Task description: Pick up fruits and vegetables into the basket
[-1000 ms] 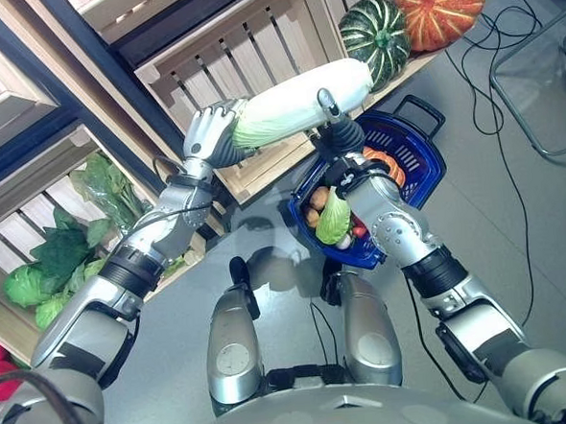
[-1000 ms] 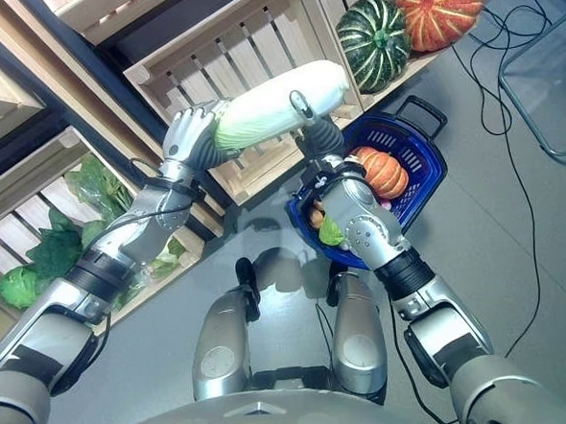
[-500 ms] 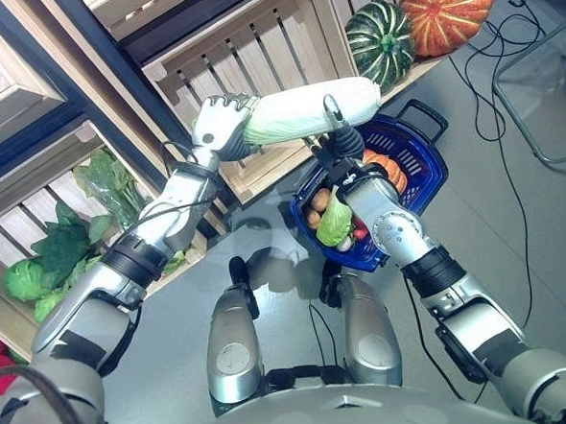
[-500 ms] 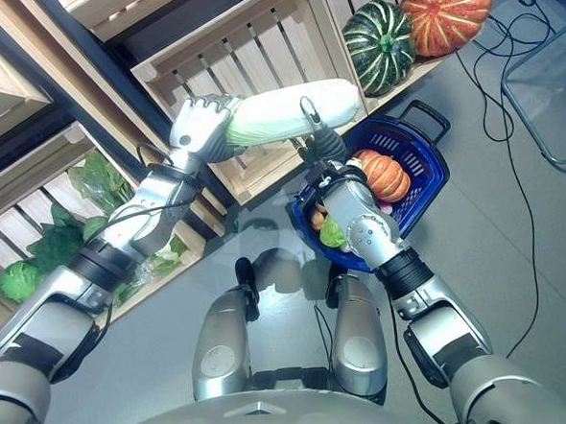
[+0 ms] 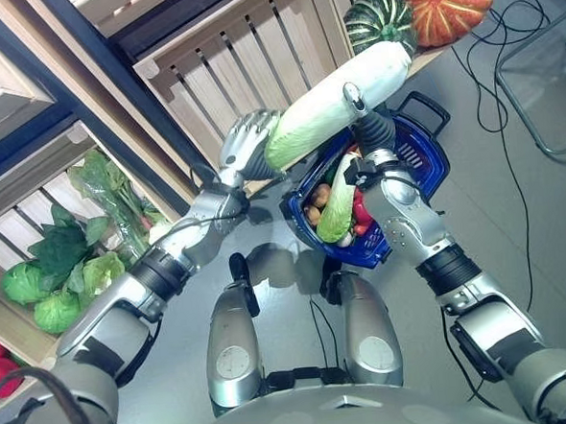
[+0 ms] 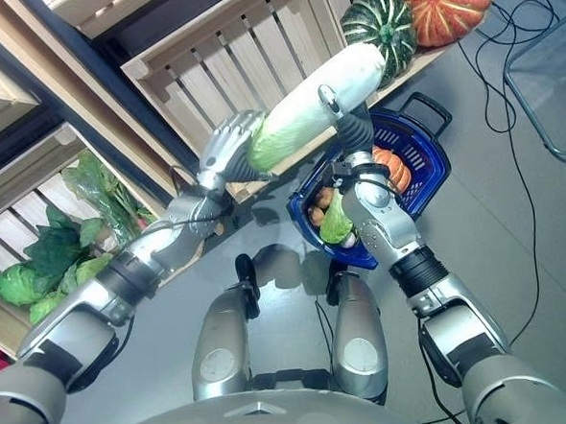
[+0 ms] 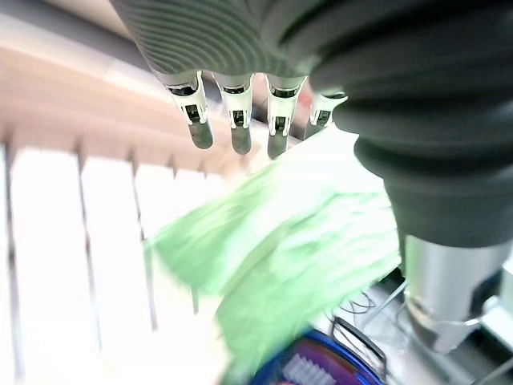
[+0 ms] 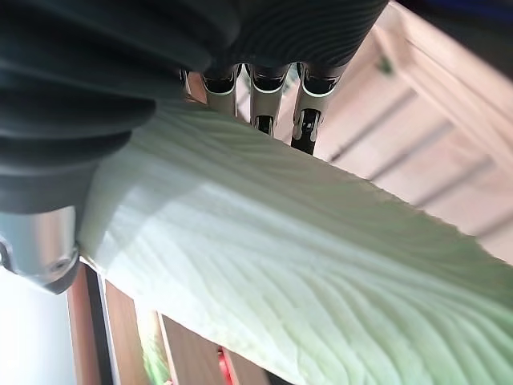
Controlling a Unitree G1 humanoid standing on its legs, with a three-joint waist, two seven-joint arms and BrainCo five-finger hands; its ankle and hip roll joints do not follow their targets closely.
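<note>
Right hand [image 6: 355, 131]: raised over the basket, fingers and thumb wrapped round the middle of the napa cabbage [image 6: 317, 105], as its wrist view shows with the ribbed pale leaf lying across the palm.
Left hand [image 6: 227, 150]: to the left of the right hand, fingers opening over the green leafy end of the same cabbage; its wrist view shows the fingertips [image 7: 235, 132] reaching over loose green leaf.
Cabbage: long, held aloft between both hands, slanting up from the left hand's green end to the white end past the right hand, near the shelf edge.
Basket [image 5: 421, 150]: blue, on the floor directly below the right hand, already holding a small orange pumpkin [image 6: 391, 164], a green leafy head [image 5: 339, 209] and a few small items; its black handle [image 5: 428, 111] lies folded back on the far side.
Step in hand, by my judgement: carrying the cabbage over the basket to lower it in.
Doing it well: let the left hand release, then lower it with the right hand alone, level it out so it fits the basket's long way, keep the white end clear of the shelf, and let the right hand go only once it rests on the contents.
Farther off: wooden crates [image 5: 245, 61] behind the hands, and a green striped pumpkin [image 6: 379, 21] and orange pumpkin [image 5: 451, 2] on the shelf beyond the cabbage's white tip.
</note>
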